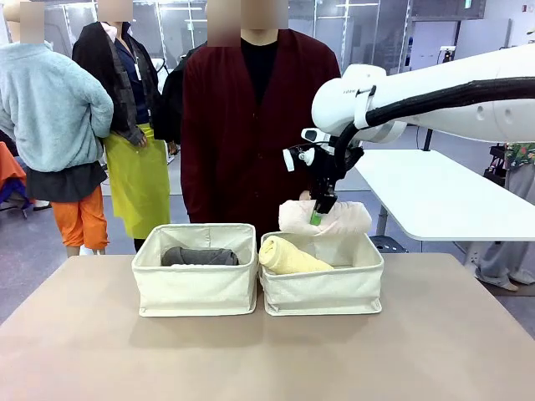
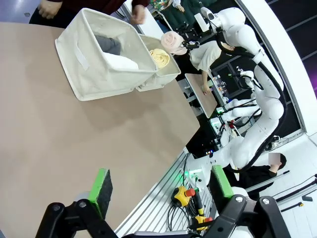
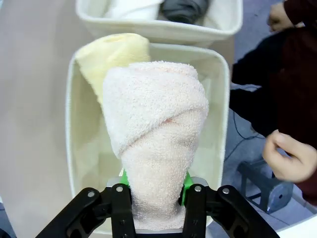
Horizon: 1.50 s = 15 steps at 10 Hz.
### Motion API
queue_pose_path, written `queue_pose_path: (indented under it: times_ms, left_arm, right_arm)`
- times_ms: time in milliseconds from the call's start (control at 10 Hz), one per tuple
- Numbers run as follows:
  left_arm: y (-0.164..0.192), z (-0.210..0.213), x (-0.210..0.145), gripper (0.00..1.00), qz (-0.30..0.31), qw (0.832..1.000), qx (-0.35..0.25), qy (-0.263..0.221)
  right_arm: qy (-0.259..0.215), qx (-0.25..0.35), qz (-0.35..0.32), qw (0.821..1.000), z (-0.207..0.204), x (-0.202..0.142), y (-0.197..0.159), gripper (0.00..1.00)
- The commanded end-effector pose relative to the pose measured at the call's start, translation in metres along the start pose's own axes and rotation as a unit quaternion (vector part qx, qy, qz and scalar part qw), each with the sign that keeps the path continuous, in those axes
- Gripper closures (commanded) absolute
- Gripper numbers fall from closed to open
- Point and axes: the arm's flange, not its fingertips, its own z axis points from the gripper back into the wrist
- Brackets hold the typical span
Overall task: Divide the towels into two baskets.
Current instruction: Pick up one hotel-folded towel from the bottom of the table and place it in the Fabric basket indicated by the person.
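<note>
Your right gripper, black with green pads, is clamped on the cream rolled terry towel, held just above the right-hand cream canvas basket. Left gripper hangs with jaws wide apart and nothing between them, over the near table edge.

Big to small: the flat matte tan table gives you lots of bare room in front of and beside both bins. The two soft-sided rectangular bins sit side by side, walls touching or nearly so. The left-hand cream canvas basket holds the dark grey roll and the white roll, lying side by side. The right-hand one holds the pale yellow loopy-pile roll, tilted, one end up against the left rim; open floor beside it. A person's hand is near the far side of that bin. No readable print anywhere.
</note>
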Motion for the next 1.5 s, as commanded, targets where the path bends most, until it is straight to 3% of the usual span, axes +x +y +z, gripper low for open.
queue_pose_path:
  times_ms: [0,100,300,900,1000,1400]
  left_arm:
    - [-0.002,0.003,-0.002,0.00,-0.003,1.000,-0.003,-0.001]
    - [-0.002,0.003,-0.002,0.00,-0.003,1.000,-0.003,-0.001]
    - [-0.002,0.003,-0.002,0.00,-0.003,1.000,-0.003,-0.001]
    - [-0.002,0.003,-0.002,0.00,-0.003,1.000,-0.003,-0.001]
    - [-0.002,0.003,-0.002,0.00,-0.003,1.000,-0.003,-0.001]
    - [-0.002,0.003,-0.002,0.00,-0.003,1.000,-0.003,-0.001]
  right_arm:
    - [0.020,-0.021,-0.022,0.999,-0.008,0.000,0.003,0.51]
    - [0.029,-0.027,-0.027,0.999,-0.011,-0.003,0.003,0.29]
    - [0.041,-0.034,-0.028,0.998,-0.009,-0.008,0.004,0.00]
    - [0.018,-0.009,-0.019,1.000,0.004,-0.013,0.023,0.00]
    - [0.033,-0.021,-0.018,0.999,-0.005,-0.007,-0.001,0.00]
    - [0.033,-0.021,-0.018,0.999,-0.005,-0.007,-0.001,0.00]
